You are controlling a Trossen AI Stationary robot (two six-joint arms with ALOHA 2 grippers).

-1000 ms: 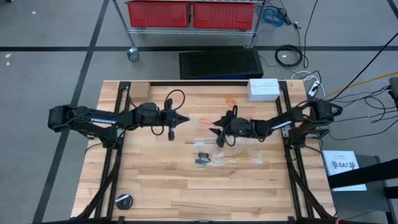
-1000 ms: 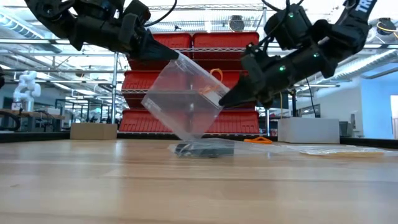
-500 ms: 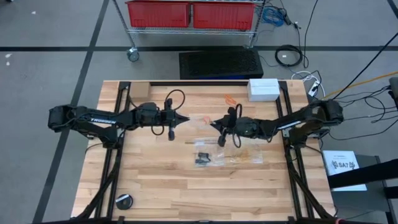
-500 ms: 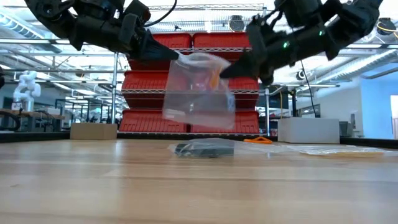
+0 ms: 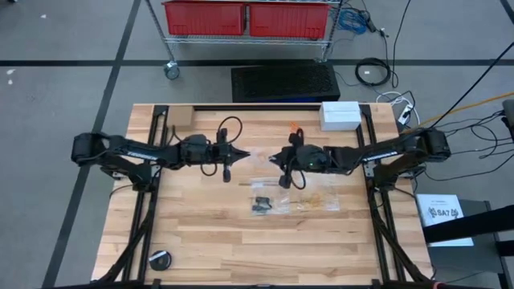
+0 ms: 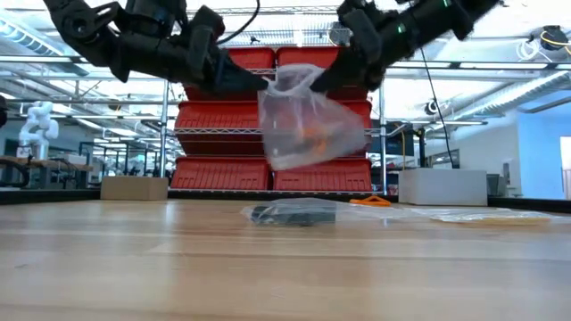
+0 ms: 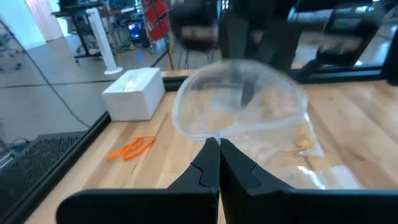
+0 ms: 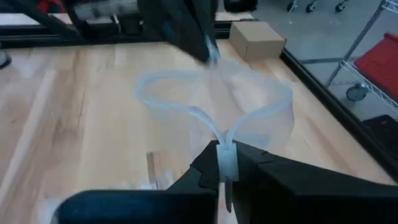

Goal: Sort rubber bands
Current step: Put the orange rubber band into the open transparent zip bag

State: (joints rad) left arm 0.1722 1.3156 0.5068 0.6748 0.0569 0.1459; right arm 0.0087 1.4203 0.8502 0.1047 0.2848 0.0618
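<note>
**Bag lifted between both pincers**

Bag (image 6: 308, 120) of clear plastic is hanging in the air between us, its mouth pulled into an open ring. We are pinching one edge of that mouth with the left gripper (image 7: 218, 144), fingers closed tight on the film, and the opposite edge with the right gripper (image 8: 225, 151), fingers likewise clamped on a fold of the rim. In the low view the left gripper (image 6: 259, 85) and the right gripper (image 6: 317, 82) are holding the bag well above the table (image 6: 178, 259).

Orange rubber bands (image 6: 312, 134) are sitting inside the bag, below both sets of fingertips. More orange rubber bands (image 7: 130, 148) are lying loose on the wood beyond the left gripper, near a white box (image 7: 134, 93). Below the raised bag, the black rubber bands (image 5: 261, 203) are resting on the table in their own clear bag, and the pale yellow-tan rubber bands (image 5: 315, 201) are lying just beside them, nearer the right arm.
</note>
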